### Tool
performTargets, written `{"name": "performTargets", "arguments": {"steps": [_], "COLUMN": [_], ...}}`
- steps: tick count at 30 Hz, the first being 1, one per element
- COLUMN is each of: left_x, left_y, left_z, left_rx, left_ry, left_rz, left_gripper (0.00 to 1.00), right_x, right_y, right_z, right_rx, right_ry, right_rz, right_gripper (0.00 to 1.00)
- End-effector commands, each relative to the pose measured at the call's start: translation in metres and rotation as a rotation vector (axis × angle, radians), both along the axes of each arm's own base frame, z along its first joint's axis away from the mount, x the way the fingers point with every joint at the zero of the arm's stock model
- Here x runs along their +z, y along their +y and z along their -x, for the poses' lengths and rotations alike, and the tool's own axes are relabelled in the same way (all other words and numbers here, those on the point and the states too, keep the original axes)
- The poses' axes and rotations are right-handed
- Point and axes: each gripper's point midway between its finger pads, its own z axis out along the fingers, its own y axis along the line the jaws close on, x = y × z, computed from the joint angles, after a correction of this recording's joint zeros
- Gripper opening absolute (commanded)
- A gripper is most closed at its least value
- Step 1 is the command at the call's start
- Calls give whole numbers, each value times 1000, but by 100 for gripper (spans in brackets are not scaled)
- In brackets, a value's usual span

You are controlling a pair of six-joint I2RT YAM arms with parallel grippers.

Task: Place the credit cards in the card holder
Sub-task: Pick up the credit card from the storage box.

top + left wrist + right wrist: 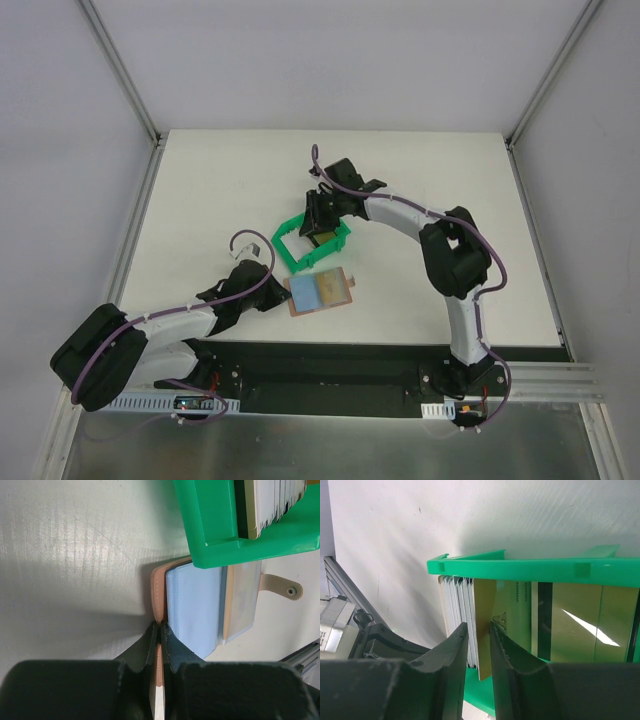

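The card holder (320,292) lies open on the table, tan leather with blue-grey pockets (192,605) and a snap tab (282,587). My left gripper (160,626) is shut on its tan cover edge at the near left. The credit cards stand in a row inside a green bin (290,250). My right gripper (477,626) reaches down into that bin. Its fingers press on a gold-olive card (485,610) and a few white-grey cards (457,605) beside it. More gold cards (580,625) lean further along in the bin.
The green bin's rim (530,567) crosses just beyond my right fingertips, and its corner (210,520) overhangs the card holder in the left wrist view. An aluminium rail (560,375) runs along the table's near edge.
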Motion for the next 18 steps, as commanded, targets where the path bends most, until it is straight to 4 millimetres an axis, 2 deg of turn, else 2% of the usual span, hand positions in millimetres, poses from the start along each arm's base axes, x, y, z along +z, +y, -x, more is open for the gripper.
{"name": "performTargets", "arguments": {"steps": [1, 9, 10, 11, 12, 13, 16, 18], "left_x": [-13, -14, -14, -13, -14, -15, -15, -14], "left_y": [9, 9, 9, 9, 9, 9, 10, 10], "left_z": [7, 7, 7, 7, 7, 8, 8, 8], "left_rx": [-19, -20, -21, -23, -22, -23, -21, -22], "left_ry": [41, 45, 44, 43, 43, 46, 46, 43], "left_rz": [-62, -65, -66, -63, -64, -65, -65, -64], "left_gripper": [0, 0, 0, 0, 0, 0, 0, 0], "right_x": [42, 37, 37, 36, 35, 34, 31, 24], "right_y": [1, 1, 1, 0, -1, -1, -2, 0], "right_z": [-3, -2, -3, -4, -5, -6, -11, -11], "right_rx": [2, 7, 6, 4, -4, -2, -4, 8], "right_ry": [-55, -38, -41, -41, -46, -52, -62, -45], "right_rz": [-73, -70, -71, -66, -60, -54, -45, -37], "right_gripper": [24, 11, 15, 25, 40, 47, 61, 66]}}
